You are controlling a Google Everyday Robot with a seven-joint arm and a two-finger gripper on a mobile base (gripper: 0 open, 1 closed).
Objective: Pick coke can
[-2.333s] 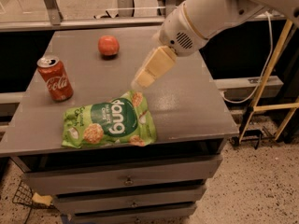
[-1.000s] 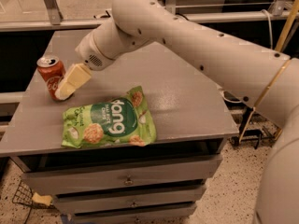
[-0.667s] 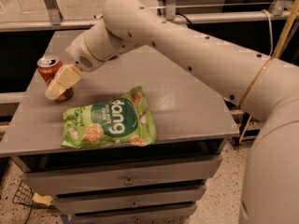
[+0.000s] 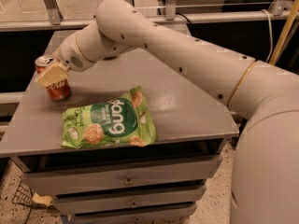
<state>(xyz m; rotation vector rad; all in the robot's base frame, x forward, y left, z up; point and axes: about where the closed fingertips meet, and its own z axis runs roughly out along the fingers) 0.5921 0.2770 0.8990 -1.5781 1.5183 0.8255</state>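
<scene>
Gripper (image 4: pixel 52 73) sat at the table's (image 4: pixel 187 101) left edge as seen in camera view, right across the front of the coke can (image 4: pixel 59 90), probably touching it. Can stood upright, partly hidden behind the gripper. Grip state: couldn't tell. Green chip bag (image 4: pixel 110 122) lay flat near the can.
</scene>
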